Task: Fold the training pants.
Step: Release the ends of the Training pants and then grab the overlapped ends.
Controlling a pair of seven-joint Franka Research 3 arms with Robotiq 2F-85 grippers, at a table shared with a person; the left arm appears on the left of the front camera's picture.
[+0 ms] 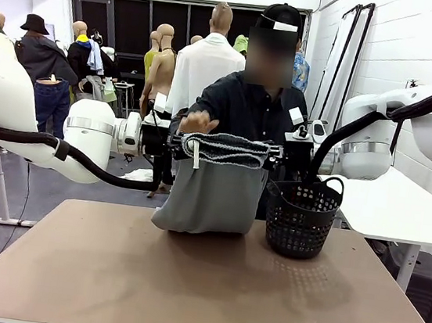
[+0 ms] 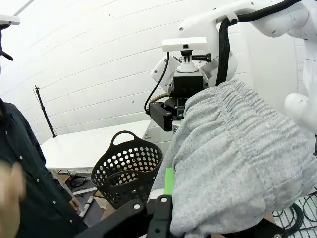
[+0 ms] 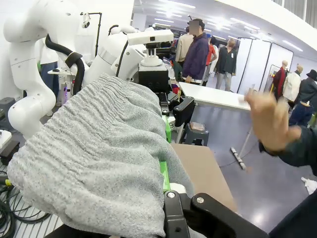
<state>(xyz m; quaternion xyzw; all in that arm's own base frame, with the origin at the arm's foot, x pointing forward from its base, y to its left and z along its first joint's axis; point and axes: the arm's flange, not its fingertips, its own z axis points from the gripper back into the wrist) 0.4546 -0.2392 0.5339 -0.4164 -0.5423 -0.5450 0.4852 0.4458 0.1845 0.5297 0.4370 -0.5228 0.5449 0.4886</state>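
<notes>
Fabric first: light grey soft jersey training pants (image 1: 212, 196) with a gathered elastic waistband and a white drawstring. They hang just beside the black plastic mesh basket (image 1: 301, 219), on its robot-left side. The waistband is stretched level above the basket's handle, and the lower folds slump on the brown tabletop (image 1: 185, 284) at the basket's foot level.

Handling, as judged: light, limp, no stiffness. Cloth will sag and bunch wherever unsupported. Not slippery, not fragile. Best hold is the thick waistband ends, where the elastic gives bulk to bite.

Left gripper (image 1: 173, 142), on the side of the pants away from the basket: jaws pressed together, pinching one waistband end.

Right gripper (image 1: 278, 153), on the side of the pants toward the basket: jaws likewise clamped on the other waistband end.

Person's hand (image 1: 198, 121) is raised behind the waistband, toward the end away from the basket. Contact with the cloth cannot be told.
</notes>
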